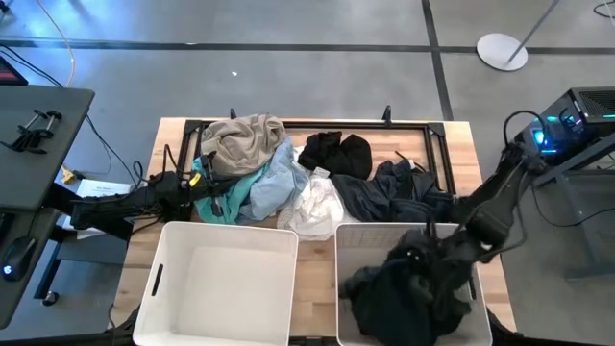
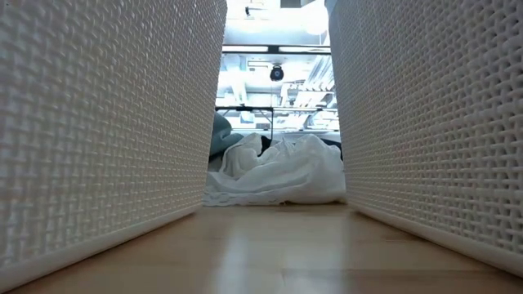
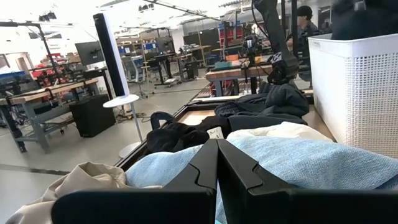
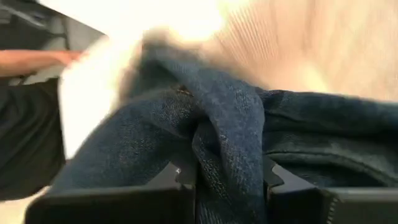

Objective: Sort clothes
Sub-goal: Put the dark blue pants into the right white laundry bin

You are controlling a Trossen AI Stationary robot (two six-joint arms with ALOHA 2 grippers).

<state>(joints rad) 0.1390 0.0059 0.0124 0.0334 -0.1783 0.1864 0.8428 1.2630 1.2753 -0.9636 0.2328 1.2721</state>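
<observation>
The clothes lie in a pile on the table's far half: beige, teal, pale blue-grey, white, black and charcoal garments. In the low view the white garment shows between the two baskets. My right gripper is over the right basket, shut on a dark blue-charcoal garment. My left gripper lies level and shut at the pile's left edge, beside the pale blue-grey garment. My right gripper pinches a bunched fold of the dark garment between its two fingers, several layers thick. The fingers slant down from the table's far right. The garment hangs below them inside the right basket's outline; whether it rests on the basket's floor I cannot tell. Whether my left gripper touches the pale blue-grey garment I cannot tell.
A white basket stands at the near left with nothing showing inside it. A black frame runs along the table's far edge behind the pile. Bare wood shows between the two baskets.
</observation>
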